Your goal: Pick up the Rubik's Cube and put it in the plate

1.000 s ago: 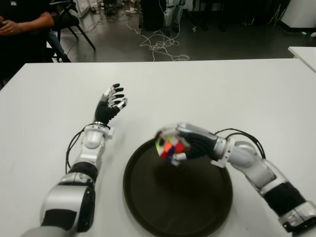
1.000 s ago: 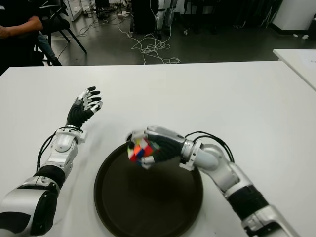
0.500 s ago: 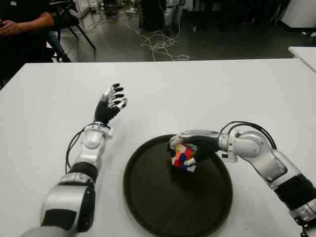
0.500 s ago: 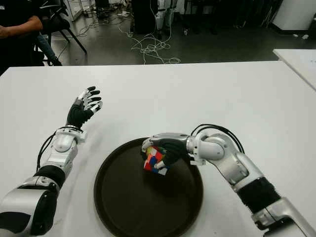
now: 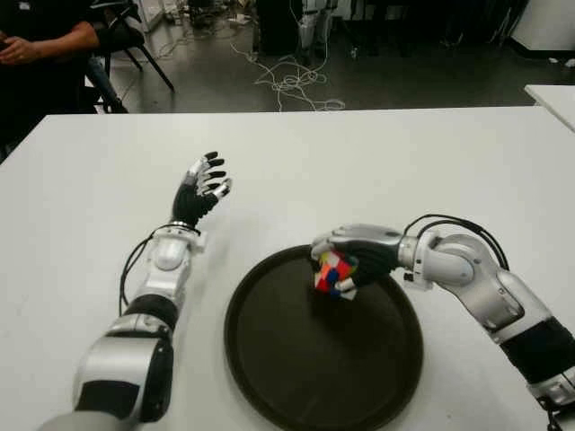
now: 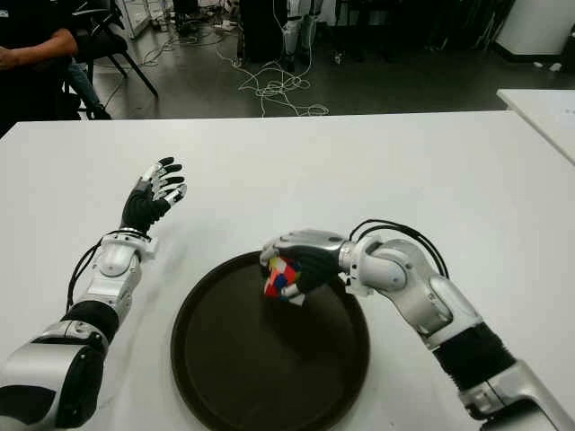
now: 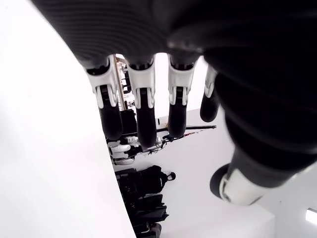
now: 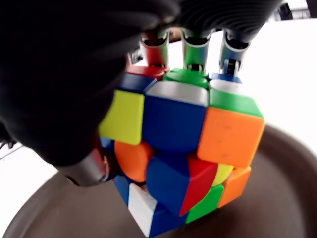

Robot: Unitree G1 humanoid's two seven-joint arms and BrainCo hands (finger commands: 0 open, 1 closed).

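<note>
A white table (image 5: 404,153) fills most of the scene, with a person (image 5: 40,40) seated beyond its far left corner. On the near part of the table lies a round dark plate (image 5: 323,377). The right hand (image 5: 355,256) is above the plate's far rim, fingers wrapped around the Rubik's Cube (image 5: 334,274), which shows over the plate's far part; it looks held just clear of the plate surface, though contact is hard to judge. In the right wrist view the fingers (image 8: 192,49) press the cube's far side. The left hand (image 5: 202,189) shows left of the plate, fingers spread and holding nothing.
</note>
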